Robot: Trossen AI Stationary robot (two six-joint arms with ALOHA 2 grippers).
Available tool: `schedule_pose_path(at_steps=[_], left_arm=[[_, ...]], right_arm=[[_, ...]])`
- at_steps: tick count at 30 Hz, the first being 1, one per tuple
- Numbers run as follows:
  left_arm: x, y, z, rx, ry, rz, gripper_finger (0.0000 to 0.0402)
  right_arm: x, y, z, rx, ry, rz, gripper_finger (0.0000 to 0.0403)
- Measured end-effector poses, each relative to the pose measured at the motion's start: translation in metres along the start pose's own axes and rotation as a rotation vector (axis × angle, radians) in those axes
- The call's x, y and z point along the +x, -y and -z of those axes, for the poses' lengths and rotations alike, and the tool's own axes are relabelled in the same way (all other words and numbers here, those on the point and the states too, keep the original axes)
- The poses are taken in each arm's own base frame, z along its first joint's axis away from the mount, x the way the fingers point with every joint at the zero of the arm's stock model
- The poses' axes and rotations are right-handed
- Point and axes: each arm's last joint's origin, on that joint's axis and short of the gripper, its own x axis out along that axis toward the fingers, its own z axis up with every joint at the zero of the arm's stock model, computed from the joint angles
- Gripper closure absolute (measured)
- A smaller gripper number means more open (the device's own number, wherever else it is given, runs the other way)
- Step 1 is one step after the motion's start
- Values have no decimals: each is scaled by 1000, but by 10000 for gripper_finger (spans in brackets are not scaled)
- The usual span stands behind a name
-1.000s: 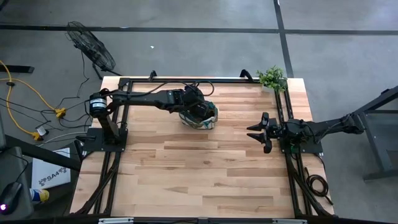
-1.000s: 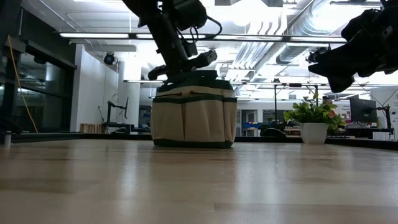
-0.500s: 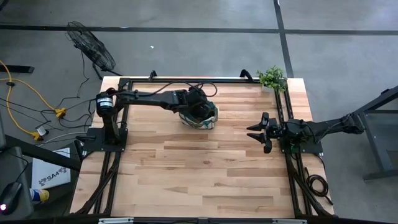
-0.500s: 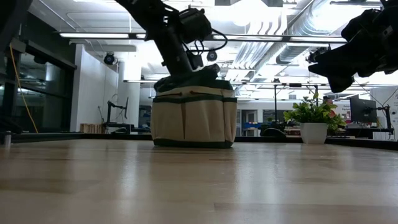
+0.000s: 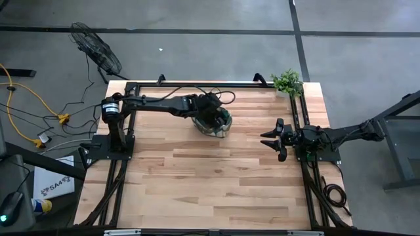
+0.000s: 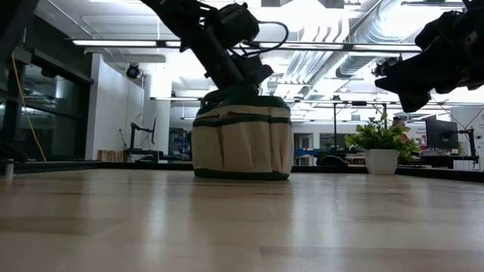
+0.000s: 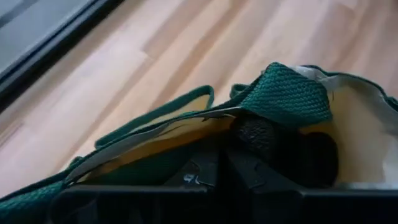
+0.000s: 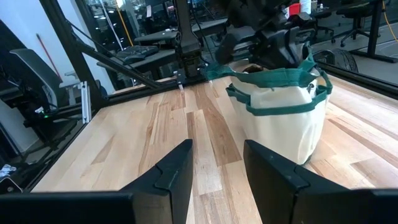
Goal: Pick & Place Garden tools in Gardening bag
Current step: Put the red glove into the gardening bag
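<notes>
The olive-tan gardening bag (image 5: 218,123) with dark green trim stands upright on its base on the far middle of the table; it also shows in the low view (image 6: 242,143) and the right wrist view (image 8: 280,118). My left gripper (image 5: 212,115) reaches down into the bag's open top from the left. The left wrist view shows a green loop handle (image 7: 286,93) and dark shapes (image 7: 255,134) inside. No garden tool lies on the table. My right gripper (image 5: 270,139) is open and empty at the table's right side, its fingers pointing toward the bag.
A green potted plant (image 5: 287,82) in a white pot stands at the table's far right corner. Black frame rails (image 5: 298,131) run along the table's left, right and far sides. Bare wood (image 5: 210,177) lies between the bag and the near edge.
My left gripper, down in the bag's mouth, has moved a little toward the table's right edge. The whole bag has slid with it a short way toward the right edge and stays upright.
</notes>
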Motion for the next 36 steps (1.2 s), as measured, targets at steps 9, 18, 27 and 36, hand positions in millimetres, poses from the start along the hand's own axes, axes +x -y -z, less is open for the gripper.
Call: schedule_pose_path(at_steps=[9, 18, 27, 36], left_arm=[[-1, 3, 8, 40, -131, 184, 392], [-5, 2, 10, 8, -161, 168, 392], [7, -1, 21, -45, -238, 104, 392], [20, -4, 28, -72, -280, 82, 392]], right_arm=[[0, 0, 0, 0, 0, 0, 268], [0, 0, 0, 0, 0, 0, 268], [0, 0, 0, 0, 0, 0, 268], [0, 0, 0, 0, 0, 0, 268]])
